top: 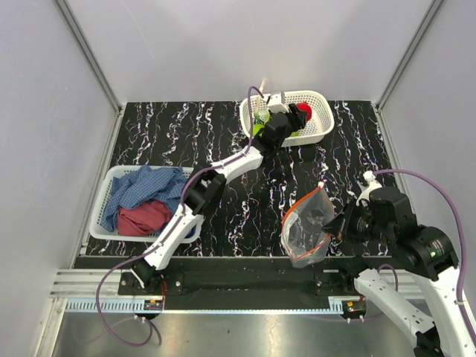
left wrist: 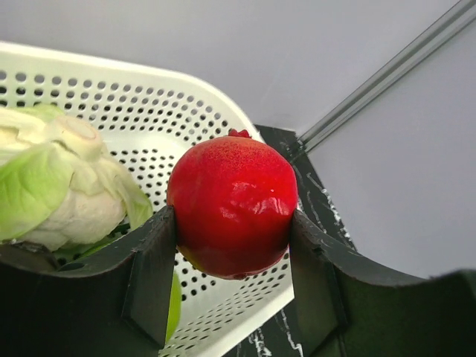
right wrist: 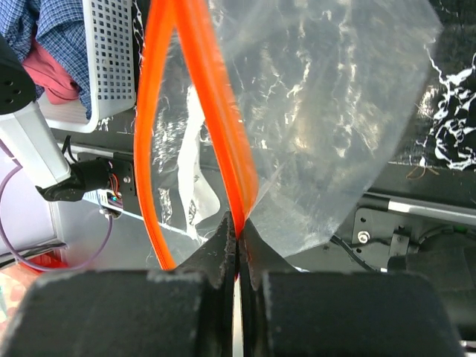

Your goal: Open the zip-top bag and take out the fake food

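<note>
My left gripper (left wrist: 232, 256) is shut on a round red fruit (left wrist: 232, 204) and holds it over the white perforated basket (left wrist: 149, 104) at the table's far side. A pale green-white cabbage piece (left wrist: 52, 186) lies in that basket. In the top view the left gripper (top: 286, 119) reaches over the basket (top: 321, 111), with the red fruit (top: 303, 111) at its tip. My right gripper (right wrist: 238, 238) is shut on the orange-red zip strip (right wrist: 223, 134) of the clear zip-top bag (right wrist: 335, 97), whose mouth hangs open. The bag (top: 306, 223) hangs above the near table edge.
A second white basket (top: 104, 195) at the left holds a blue checked cloth (top: 145, 186) and a red cloth (top: 145, 217). Grey walls close in the black marbled table (top: 186, 134) on three sides. A metal rail runs along the near edge.
</note>
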Controlling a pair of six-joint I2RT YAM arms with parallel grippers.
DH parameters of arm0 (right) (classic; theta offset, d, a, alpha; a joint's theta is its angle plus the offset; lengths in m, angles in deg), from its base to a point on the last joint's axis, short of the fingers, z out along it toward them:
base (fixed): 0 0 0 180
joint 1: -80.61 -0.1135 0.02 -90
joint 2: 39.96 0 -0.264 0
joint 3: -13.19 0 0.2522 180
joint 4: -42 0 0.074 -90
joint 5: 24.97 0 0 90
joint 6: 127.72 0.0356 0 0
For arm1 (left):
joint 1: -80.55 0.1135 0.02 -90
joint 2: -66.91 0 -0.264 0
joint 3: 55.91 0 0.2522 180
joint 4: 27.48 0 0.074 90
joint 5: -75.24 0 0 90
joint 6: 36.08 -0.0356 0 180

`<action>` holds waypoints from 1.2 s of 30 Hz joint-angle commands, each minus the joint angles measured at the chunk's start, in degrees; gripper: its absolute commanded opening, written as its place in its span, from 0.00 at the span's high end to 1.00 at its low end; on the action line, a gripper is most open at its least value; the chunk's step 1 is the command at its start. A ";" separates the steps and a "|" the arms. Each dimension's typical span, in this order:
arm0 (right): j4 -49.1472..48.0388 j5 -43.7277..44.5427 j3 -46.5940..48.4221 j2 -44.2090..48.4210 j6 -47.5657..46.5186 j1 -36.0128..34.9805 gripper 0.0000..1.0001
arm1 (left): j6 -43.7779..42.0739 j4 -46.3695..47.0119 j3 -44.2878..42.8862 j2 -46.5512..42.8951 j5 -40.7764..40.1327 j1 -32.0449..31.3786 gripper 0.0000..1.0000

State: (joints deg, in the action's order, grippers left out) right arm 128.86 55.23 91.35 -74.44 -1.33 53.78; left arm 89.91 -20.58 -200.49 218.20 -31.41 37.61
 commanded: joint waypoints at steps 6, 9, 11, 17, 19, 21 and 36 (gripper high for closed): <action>0.91 2.07 0.46 1.87 3.69 0.11 1.00 | -5.13 2.37 -3.21 -0.20 0.64 0.31 0.19; 0.03 2.86 0.11 2.31 3.87 0.11 1.00 | -5.32 0.35 -0.85 -2.92 2.49 0.49 0.01; -0.15 3.82 0.20 1.79 3.70 0.11 1.00 | -4.26 -0.71 2.57 -6.25 4.60 1.01 0.01; -1.90 6.37 1.34 -3.04 0.89 0.11 1.00 | -8.30 -2.21 16.19 -24.75 6.89 1.28 0.01; -3.92 7.69 1.52 -4.45 -0.17 0.11 1.00 | -9.00 -3.17 23.66 -30.66 6.89 1.28 0.01; -6.29 8.74 2.04 -7.00 -1.39 0.11 1.00 | -9.09 -6.41 28.41 -39.80 6.89 1.28 0.01; -22.73 8.50 9.86 -41.71 -6.13 0.11 0.66 | 3.55 -36.74 73.13 -98.96 10.50 -7.06 0.01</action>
State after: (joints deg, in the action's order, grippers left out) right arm 112.08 64.00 95.33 -110.28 -3.76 53.78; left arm 88.55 -45.95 -136.13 127.58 -19.34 34.20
